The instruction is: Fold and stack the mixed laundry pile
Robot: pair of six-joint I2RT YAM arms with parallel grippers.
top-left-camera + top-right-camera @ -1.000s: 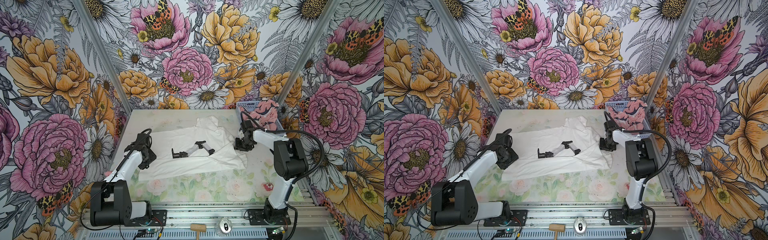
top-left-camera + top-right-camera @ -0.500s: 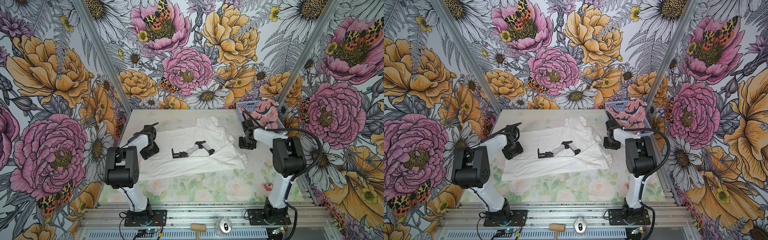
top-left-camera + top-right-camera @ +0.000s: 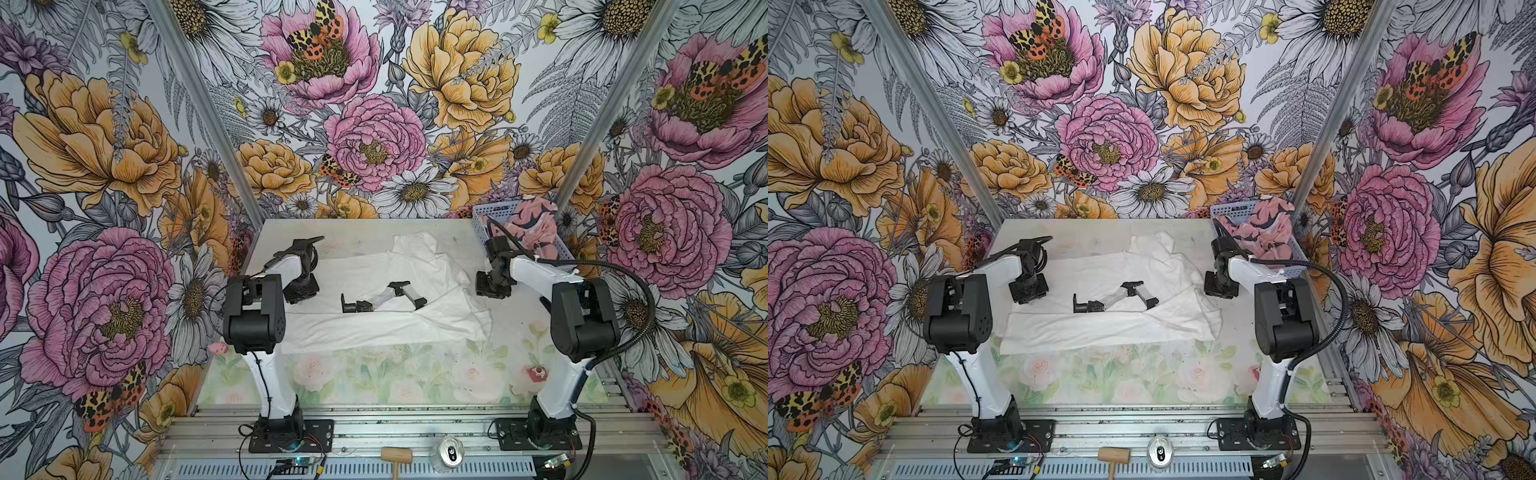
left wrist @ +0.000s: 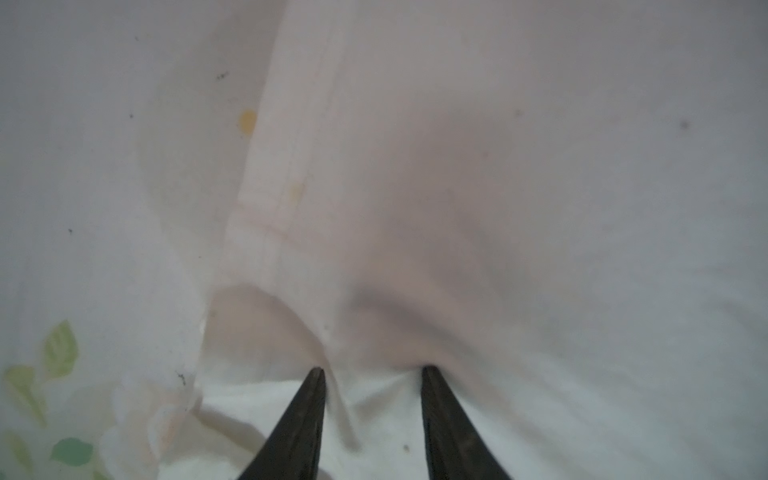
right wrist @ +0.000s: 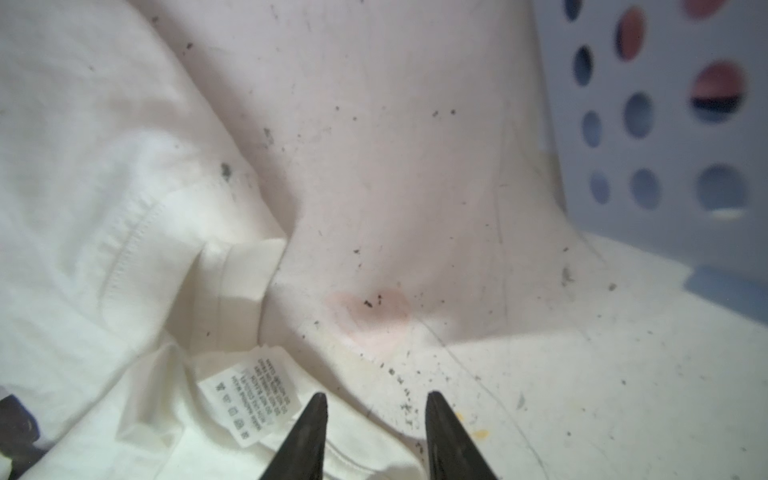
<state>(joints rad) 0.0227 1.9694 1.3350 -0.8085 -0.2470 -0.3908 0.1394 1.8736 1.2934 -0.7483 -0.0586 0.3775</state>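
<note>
Lying spread on the table (image 3: 374,374), the white T-shirt (image 3: 365,328) has the left gripper (image 4: 370,369) on its hem and the right gripper (image 5: 376,397) at its edge, both narrowly parted. The pink garment (image 3: 534,228) fills the basket (image 3: 482,224). The left arm (image 3: 253,307), higher before, now reaches low.

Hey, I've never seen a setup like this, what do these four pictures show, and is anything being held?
Two robot arms stand at a table. Two pictures look down from above; the other two come from a camera on each wrist. A white T-shirt lies spread out, a black-and-grey robot arm printed on it. A pink garment sits in the blue basket, far right corner. The left gripper and right gripper both have jaws apart, tips at the shirt's edges; nothing is lifted.
</note>
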